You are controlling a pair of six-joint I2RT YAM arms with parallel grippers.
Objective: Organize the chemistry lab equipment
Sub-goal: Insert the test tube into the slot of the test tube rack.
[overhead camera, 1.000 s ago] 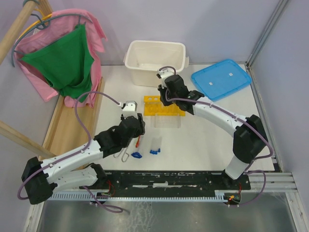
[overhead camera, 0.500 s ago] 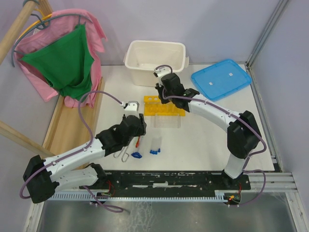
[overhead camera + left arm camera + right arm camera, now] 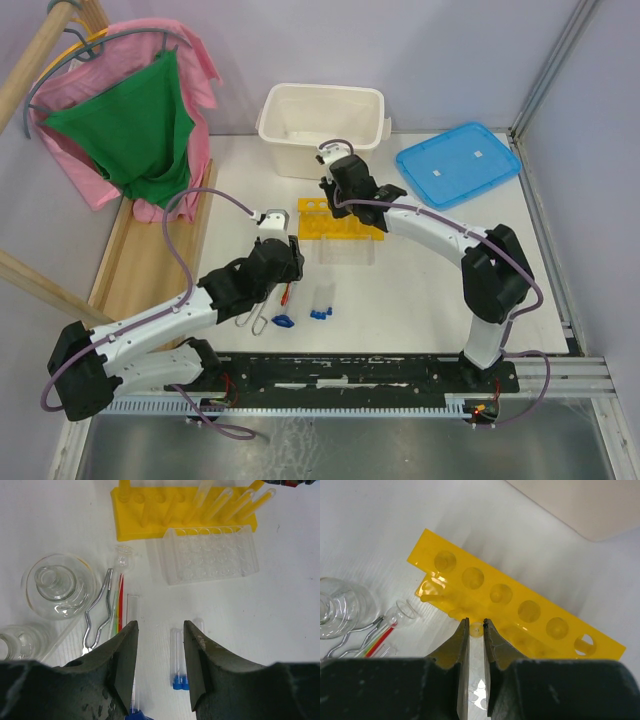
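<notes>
On the white table [image 3: 430, 290], a yellow rack [image 3: 340, 222] sits near the tub [image 3: 290, 155]. The right gripper [image 3: 475, 626] hangs over the rack with its fingers nearly together; whether they grip a tube cannot be told. A straight drop would keep it clear of the tub. The left gripper [image 3: 159, 630], jaws apart, hovers beside the blue-capped tubes [image 3: 178, 660], with bare table to their right.

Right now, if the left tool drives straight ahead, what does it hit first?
The left tool, open, probably meets bare table first; blue-capped tubes lie just beside that line. Depth unclear.
</notes>
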